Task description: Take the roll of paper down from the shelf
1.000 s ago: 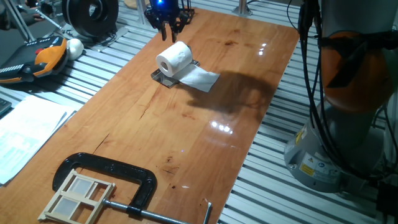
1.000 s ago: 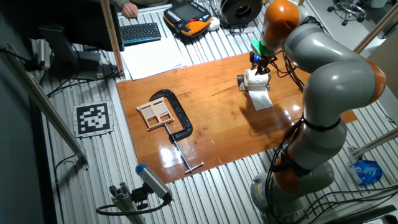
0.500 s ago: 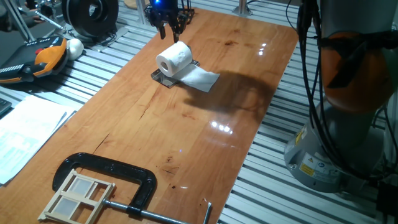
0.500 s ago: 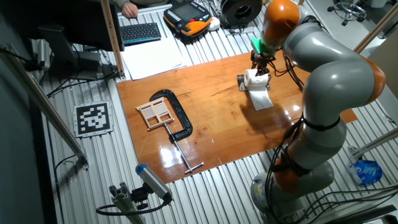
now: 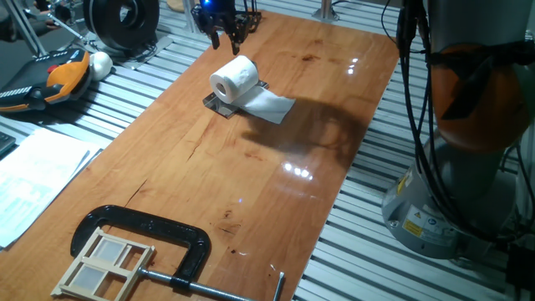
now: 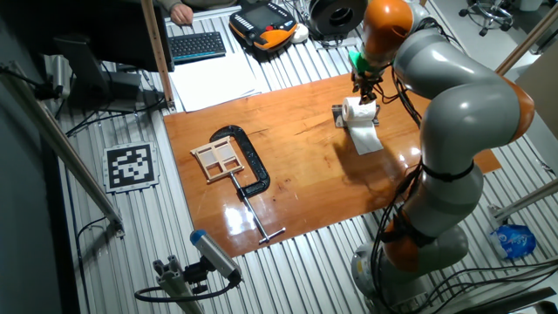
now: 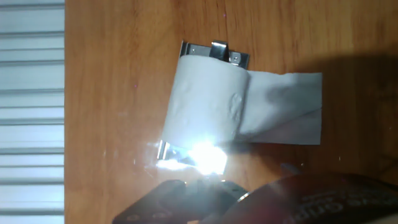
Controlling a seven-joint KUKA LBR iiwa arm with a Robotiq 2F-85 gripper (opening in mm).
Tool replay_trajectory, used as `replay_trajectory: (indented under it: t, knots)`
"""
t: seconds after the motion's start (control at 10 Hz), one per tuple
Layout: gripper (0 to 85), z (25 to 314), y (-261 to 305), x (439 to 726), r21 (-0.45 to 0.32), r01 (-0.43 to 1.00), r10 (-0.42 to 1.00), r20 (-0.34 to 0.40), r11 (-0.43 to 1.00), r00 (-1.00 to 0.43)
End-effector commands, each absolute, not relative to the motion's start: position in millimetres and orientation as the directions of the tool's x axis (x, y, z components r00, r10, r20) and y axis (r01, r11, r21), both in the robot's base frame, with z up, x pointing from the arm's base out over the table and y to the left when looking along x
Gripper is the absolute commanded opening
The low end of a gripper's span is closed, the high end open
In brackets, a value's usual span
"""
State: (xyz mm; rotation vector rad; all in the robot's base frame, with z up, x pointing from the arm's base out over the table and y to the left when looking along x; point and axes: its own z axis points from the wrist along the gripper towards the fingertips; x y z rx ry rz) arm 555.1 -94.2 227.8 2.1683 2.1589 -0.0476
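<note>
Roll of paper [image 5: 234,79] lying on shelf [image 5: 219,104], loose sheet trailing onto table [image 5: 251,167], gripper [image 5: 224,33] above roll, jaws spread, empty.

I count one small white roll of paper [image 5: 234,78] with a single loose white sheet [image 5: 269,104] trailing off it, on one low dark shelf plate with shiny metal edges [image 5: 219,104]. I see one big black C-clamp [image 5: 150,236] and one pale wooden frame [image 5: 104,261] in its mouth. Off the wooden table [image 5: 276,184] I make out one small white ball [image 5: 100,63], one stack of flat white printed sheets [image 5: 33,180], one black keyboard [image 6: 196,45] and one black-and-white square marker [image 6: 130,164].
</note>
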Motion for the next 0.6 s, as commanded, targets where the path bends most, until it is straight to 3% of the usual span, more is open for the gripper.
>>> replay_trajectory:
  t: [0.0, 0.2, 0.3, 0.5]
  knots:
    - [51.0, 227.6, -95.8, 556.8, 0.038, 0.999, 0.997, -0.079, -0.007, 0.01]
    - [51.0, 221.6, -106.0, 561.7, 0.059, 0.998, 0.998, -0.068, -0.002, 0.006]
    - [68.0, 219.6, -112.7, 566.6, 0.068, 0.998, 0.998, -0.055, 0.001, 0.003]
    - [68.0, 220.9, -117.7, 573.0, 0.09, 0.996, 0.998, -0.06, -0.011, 0.016]
